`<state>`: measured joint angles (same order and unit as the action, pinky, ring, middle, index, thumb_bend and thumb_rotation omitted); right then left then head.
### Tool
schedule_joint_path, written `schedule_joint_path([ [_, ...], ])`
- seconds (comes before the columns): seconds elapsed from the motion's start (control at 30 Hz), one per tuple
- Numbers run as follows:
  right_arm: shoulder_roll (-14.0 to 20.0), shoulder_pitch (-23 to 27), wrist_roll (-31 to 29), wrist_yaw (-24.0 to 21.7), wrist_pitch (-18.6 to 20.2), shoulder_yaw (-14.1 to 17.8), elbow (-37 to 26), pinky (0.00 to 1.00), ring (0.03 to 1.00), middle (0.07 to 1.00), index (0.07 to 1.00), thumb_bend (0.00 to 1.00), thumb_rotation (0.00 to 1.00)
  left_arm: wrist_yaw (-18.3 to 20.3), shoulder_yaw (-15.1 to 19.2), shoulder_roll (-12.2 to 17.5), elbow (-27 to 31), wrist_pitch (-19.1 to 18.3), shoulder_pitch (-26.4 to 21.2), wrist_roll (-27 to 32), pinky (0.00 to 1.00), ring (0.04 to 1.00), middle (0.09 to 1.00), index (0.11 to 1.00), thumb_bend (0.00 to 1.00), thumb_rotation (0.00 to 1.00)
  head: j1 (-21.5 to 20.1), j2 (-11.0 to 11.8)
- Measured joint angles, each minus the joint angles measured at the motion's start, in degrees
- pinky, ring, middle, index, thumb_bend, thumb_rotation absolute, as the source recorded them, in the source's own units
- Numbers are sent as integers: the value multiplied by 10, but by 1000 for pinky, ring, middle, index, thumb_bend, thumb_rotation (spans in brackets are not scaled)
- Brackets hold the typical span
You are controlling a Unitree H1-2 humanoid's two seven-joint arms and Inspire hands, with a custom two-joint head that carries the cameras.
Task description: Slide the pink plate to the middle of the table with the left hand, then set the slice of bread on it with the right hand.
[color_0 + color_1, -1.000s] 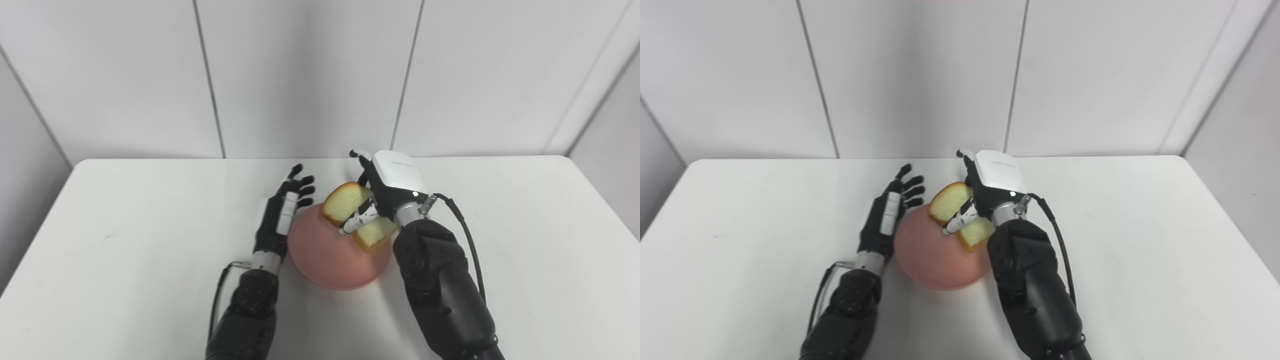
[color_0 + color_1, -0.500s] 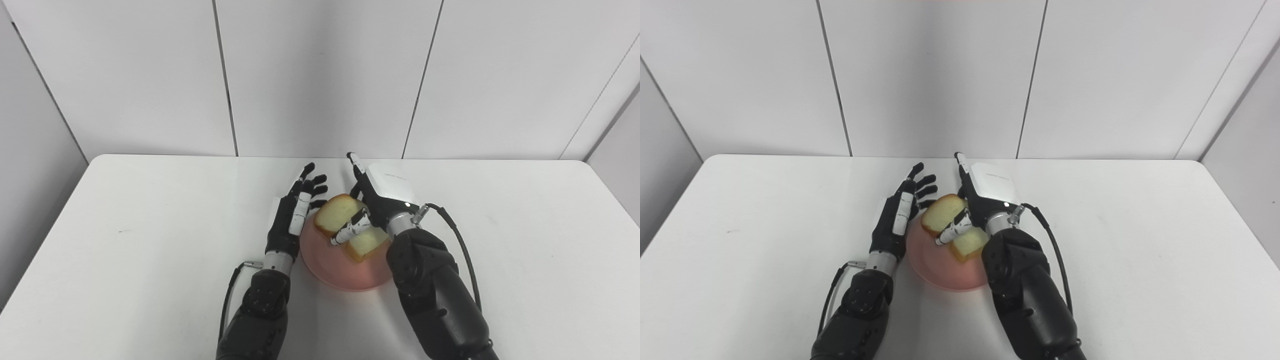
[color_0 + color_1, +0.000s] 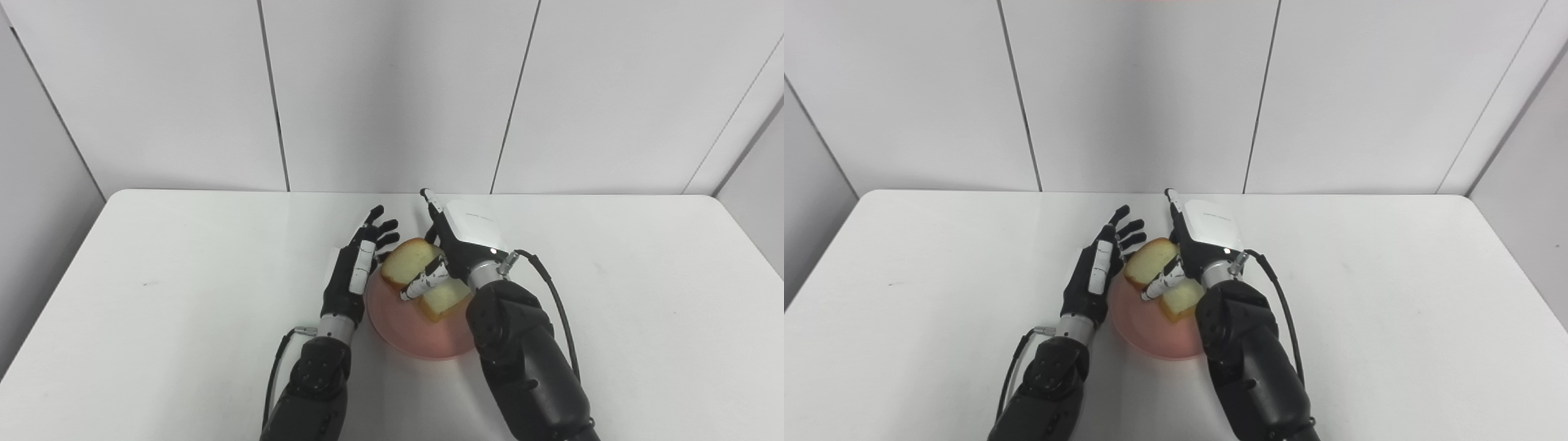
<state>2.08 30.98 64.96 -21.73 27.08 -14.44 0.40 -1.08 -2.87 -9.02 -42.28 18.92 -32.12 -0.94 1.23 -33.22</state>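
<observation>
The pink plate (image 3: 404, 327) lies near the middle of the white table (image 3: 153, 275). A slice of bread (image 3: 405, 260) with a golden crust sits tilted over the plate's far half, its lower end down on or just above the plate. My right hand (image 3: 468, 236) is shut on the bread, with the thumb (image 3: 422, 283) across its face and the other fingers behind it. One finger points up and away. My left hand (image 3: 355, 275) stands open, fingers spread, right beside the plate's left rim. The plate's right edge is hidden by my right forearm.
White wall panels rise just behind the table's far edge. Bare table surface stretches to the left and right of both arms. A black cable (image 3: 554, 300) loops off my right wrist.
The camera has shifted, so the whole picture moved. My right hand has sunk slightly with the bread toward the plate. The left hand stays open by the left rim.
</observation>
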Motion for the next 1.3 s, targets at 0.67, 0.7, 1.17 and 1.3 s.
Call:
schedule_joint_path([
  [0.67, -1, -39, 30, 2, 0, -11, 4, 243, 337, 491, 891, 548, 0, 5, -1, 3, 14, -13, 8, 0, 672, 817, 830, 877, 963, 1000, -13, -11],
  [0.7, -1, -39, 31, 3, 0, -11, 4, 343, 443, 662, 897, 638, 162, 5, -1, 3, 14, -13, 8, 0, 673, 817, 829, 876, 965, 1000, -13, -11],
  [1.17, 21, -56, 34, -32, 0, -23, -33, 764, 844, 894, 928, 1000, 498, 8, 0, 3, 13, -13, 8, 0, 686, 828, 840, 878, 962, 1000, -25, -12],
  [1.3, 24, -56, 16, -73, 0, -14, -59, 919, 901, 911, 933, 1000, 428, 9, 2, 3, 13, -13, 8, 3, 695, 823, 844, 880, 967, 1000, -25, -12],
])
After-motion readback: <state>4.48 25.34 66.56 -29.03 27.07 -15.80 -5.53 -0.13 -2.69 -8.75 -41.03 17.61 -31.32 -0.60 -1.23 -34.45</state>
